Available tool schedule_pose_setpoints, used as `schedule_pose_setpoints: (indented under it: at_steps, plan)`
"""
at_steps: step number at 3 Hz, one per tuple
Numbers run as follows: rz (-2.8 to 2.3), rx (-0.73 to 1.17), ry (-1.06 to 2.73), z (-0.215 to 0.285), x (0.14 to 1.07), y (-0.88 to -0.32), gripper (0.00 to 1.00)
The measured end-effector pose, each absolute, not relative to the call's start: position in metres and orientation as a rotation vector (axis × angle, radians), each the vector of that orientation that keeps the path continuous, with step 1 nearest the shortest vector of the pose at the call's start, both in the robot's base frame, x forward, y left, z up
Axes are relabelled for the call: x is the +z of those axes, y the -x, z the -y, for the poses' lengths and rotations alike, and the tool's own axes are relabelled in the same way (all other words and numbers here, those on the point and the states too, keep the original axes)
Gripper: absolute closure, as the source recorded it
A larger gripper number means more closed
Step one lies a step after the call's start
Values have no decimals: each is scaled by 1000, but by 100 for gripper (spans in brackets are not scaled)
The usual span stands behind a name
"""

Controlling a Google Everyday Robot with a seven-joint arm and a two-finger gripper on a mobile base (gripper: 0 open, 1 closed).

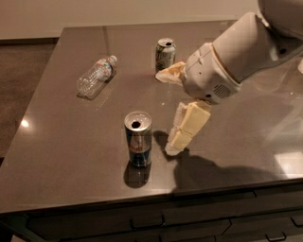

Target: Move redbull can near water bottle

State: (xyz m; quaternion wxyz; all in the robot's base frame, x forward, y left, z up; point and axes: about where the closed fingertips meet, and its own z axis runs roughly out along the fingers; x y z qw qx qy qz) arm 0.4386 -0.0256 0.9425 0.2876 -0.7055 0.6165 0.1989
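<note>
While empty and wide apart, claw point(165, 112) just beside redbull can point(138, 138) on glossy dark tabletop point(71, 142), pale wall point(118, 12) beyond.

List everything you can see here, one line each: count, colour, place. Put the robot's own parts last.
table: one, dark grey-brown and glossy, fills most of the view.
redbull can: one, blue and silver, upright near the table's front edge.
water bottle: one, clear with a white cap, lying on its side at the back left of the table.
green and white can: one, upright at the back centre.
drawers: a row, dark, under the table's front edge.
arm: one, white, reaching in from the upper right.
end effector: one, cream fingers, open, above the table just to picture right of the redbull can.
</note>
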Motion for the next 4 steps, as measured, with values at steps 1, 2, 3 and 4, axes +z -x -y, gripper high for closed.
schedule_pose_setpoints:
  at_steps: [1, 2, 3, 4]
  plan:
    - [-1610, 609, 1919, 2, 932, -433, 0]
    - [-1588, 658, 1940, -10, 924, -427, 0]
    - [-1566, 701, 1956, -17, 921, -422, 0]
    - [-1540, 737, 1973, -23, 921, -415, 0]
